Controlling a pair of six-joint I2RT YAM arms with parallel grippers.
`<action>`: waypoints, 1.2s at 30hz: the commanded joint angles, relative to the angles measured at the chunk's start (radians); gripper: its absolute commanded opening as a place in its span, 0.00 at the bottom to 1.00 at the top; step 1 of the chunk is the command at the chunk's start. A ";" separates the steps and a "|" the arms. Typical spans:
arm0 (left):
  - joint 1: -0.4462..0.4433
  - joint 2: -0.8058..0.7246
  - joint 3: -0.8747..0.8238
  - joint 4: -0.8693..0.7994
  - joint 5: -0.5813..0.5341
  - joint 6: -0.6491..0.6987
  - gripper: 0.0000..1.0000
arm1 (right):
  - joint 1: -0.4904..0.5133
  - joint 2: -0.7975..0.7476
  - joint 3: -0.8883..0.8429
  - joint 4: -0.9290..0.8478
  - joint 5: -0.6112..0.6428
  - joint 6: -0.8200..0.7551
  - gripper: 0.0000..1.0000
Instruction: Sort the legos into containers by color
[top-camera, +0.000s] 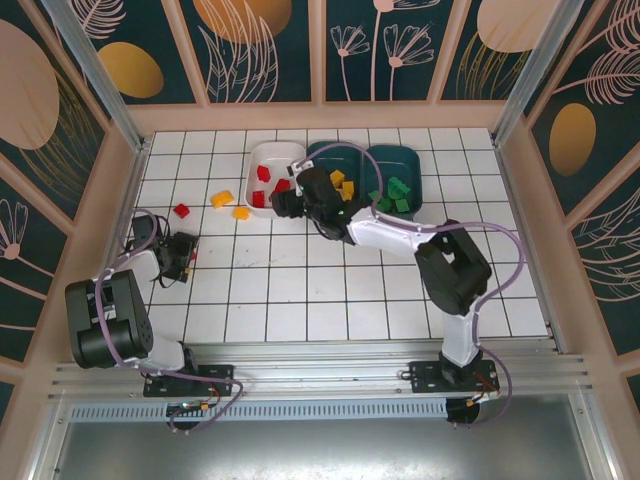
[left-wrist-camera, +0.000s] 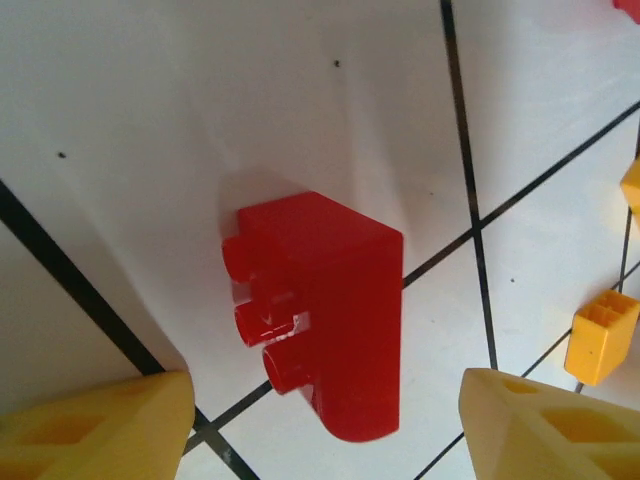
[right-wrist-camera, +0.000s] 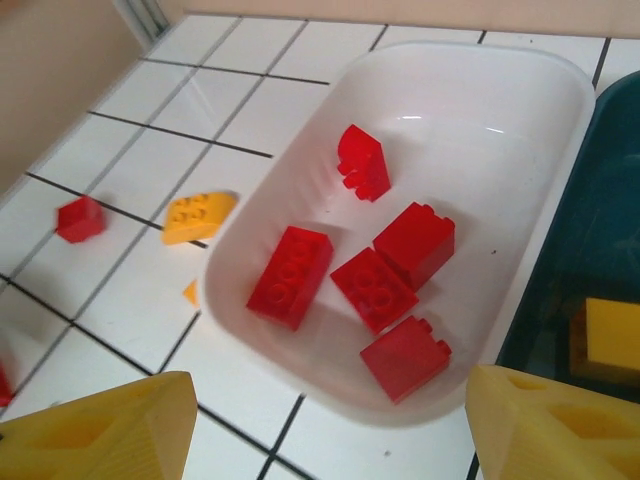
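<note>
Bench (top-camera: 330, 285): white tiles. Three containers are ranged at the far centre, one colour each: white bin (top-camera: 275, 152) for red, middle teal bin (top-camera: 325, 152) for yellow, right teal bin (top-camera: 395, 155) for green. Right gripper (right-wrist-camera: 330, 430) is held over the white bin's near rim, fingers spread wide, nothing gripped. Left gripper (left-wrist-camera: 327, 405) is lowered at near left, fingers open astride a loose red brick (left-wrist-camera: 320, 315), neither touching it; presumably lined up for pickup.

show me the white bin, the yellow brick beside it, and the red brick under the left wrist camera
white bin (right-wrist-camera: 500, 130), right wrist view, bare inner floor.
yellow brick (right-wrist-camera: 198, 217), right wrist view, studded top.
red brick (left-wrist-camera: 335, 300), left wrist view, smooth side face.
</note>
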 joint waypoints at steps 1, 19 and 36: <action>0.010 0.066 0.033 0.035 -0.050 -0.011 0.67 | 0.011 -0.078 -0.103 0.072 0.009 0.043 0.72; 0.020 0.147 0.035 0.099 -0.046 -0.011 0.44 | -0.007 -0.308 -0.339 0.096 0.050 0.062 0.72; -0.027 -0.101 0.014 0.123 0.008 -0.021 0.22 | -0.010 -0.362 -0.363 0.098 0.054 0.078 0.71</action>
